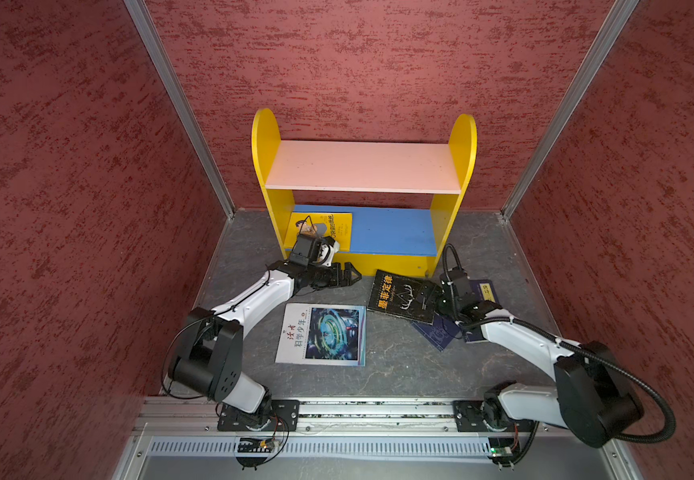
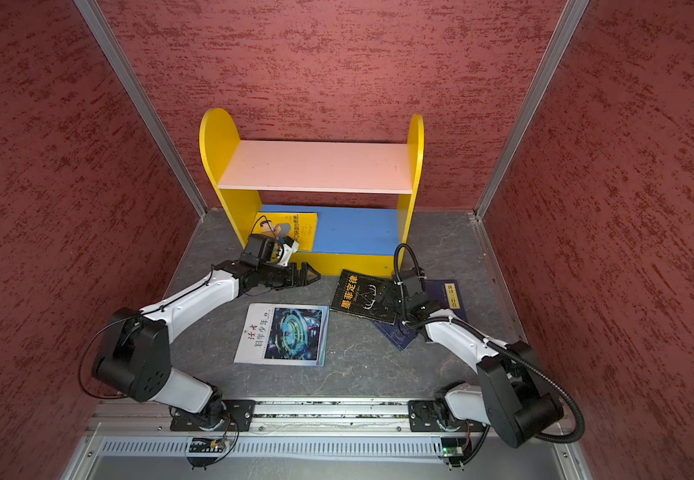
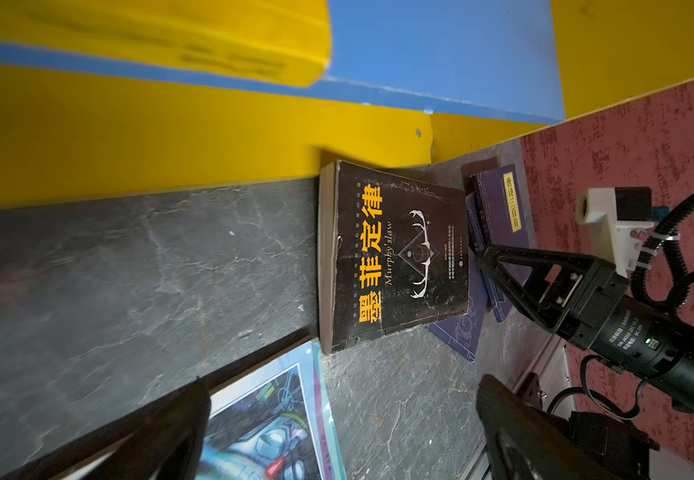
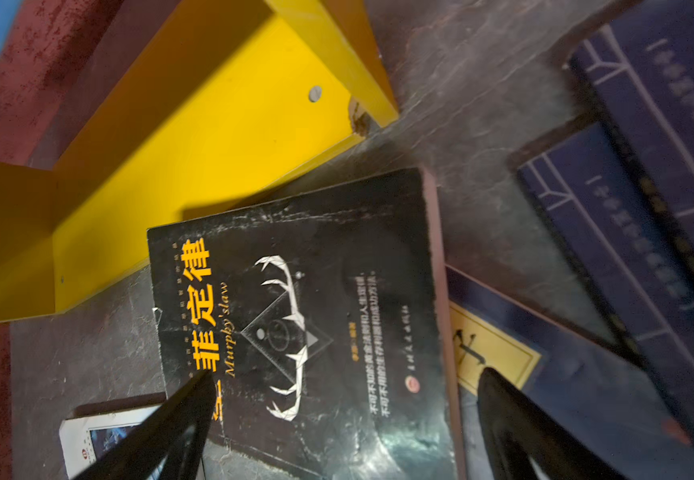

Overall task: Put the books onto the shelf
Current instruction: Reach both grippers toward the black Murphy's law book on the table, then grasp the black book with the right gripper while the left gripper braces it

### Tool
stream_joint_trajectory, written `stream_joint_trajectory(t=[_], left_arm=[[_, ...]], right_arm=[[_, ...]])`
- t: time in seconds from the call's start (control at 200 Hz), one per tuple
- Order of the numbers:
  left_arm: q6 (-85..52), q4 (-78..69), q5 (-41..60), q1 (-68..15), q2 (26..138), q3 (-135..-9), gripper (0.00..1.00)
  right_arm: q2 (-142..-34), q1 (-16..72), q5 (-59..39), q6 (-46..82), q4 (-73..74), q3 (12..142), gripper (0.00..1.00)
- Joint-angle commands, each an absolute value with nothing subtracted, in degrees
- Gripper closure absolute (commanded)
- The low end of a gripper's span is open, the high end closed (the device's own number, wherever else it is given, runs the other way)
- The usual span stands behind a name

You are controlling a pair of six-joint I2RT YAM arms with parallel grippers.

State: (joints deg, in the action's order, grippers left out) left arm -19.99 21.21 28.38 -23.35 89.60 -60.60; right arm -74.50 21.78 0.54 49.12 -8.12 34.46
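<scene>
Shelf [image 1: 463, 137] holds the yellow book [image 1: 335, 232] flat at the left end of its blue lower board [image 1: 393, 232], while the black book [image 1: 397, 295], navy books [image 1: 486, 291] and white magazine [image 1: 295, 336] lie on the tabletop [image 1: 403, 368], left gripper [image 1: 351, 275] and right gripper [image 1: 426, 297] both spread, gripping nothing.

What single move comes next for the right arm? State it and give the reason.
Likely lower the right end effector and close it on the black book's edge. Its jaws stand open just over the cover. That edge overlaps a navy book, which may leave room for a finger beneath, and the blue lower board has space beside the yellow book.
</scene>
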Motion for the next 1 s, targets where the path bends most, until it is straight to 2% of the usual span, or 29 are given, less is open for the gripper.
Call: stream_joint_trajectory(t=[0.0, 0.16, 0.406, 0.997], left_arm=[[-15.9, 22.5, 24.2, -27.3, 93.5, -64.5, 0.01], [-14.1, 22.2, 19.4, -31.8, 99.4, -68.2, 0.01], [-14.6, 21.6, 18.8, -33.3, 104.8, -69.1, 0.0], [-14.2, 21.8, 22.3, -34.4, 112.9, -72.3, 0.04]], right_arm=[[-76.9, 18.7, -4.2, 49.6, -7.1, 33.1, 0.01], [-79.8, 17.2, -7.9, 49.0, -6.1, 33.6, 0.03], [-85.7, 16.5, -14.5, 48.5, -2.6, 34.7, 0.06], [-94.0, 16.5, -32.3, 49.1, 12.1, 34.6, 0.16]])
